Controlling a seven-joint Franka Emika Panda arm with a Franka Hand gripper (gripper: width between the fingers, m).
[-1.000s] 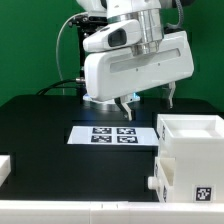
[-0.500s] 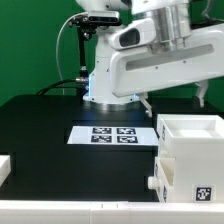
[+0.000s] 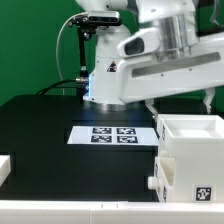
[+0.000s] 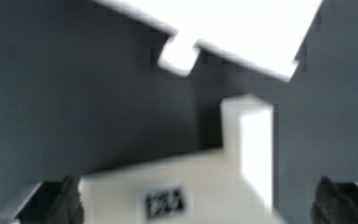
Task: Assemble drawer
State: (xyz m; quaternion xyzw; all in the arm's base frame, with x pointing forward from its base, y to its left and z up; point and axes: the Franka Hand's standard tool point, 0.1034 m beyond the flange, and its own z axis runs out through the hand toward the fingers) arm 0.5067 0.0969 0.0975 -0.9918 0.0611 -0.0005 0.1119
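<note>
**Plainly: claw spread wide, drawer on the table beneath it**

Here we see the claw (image 3: 178, 101) hanging with its two fingers (image 3: 150, 104) held far apart and gripping no part. It is released, with only air and green backdrop (image 3: 30, 40) between the tips. Below it in the exterior view, at that view's right, stands the drawer (image 3: 190, 160). This is a white boxy piece on the black table (image 3: 40, 125), touching the tabletop.

Its upper part is an open-top box. From this angle we see only its white rim and inner walls, and we cannot make out the floor. A black-and-white tag (image 3: 201, 194) sits on its front face. A small knob (image 3: 154, 185) juts from the lower side that faces the exterior view's left.

The marker board (image 3: 112, 134) lies flat just beside the drawer, toward the exterior view's left. Another white part (image 3: 4, 166) shows at the far left edge, well apart from the rest.

The wrist view is badly blurred. Both dark fingers frame a white tagged surface with an upright white wall beside it. We cannot tell which compartment that is.
</note>
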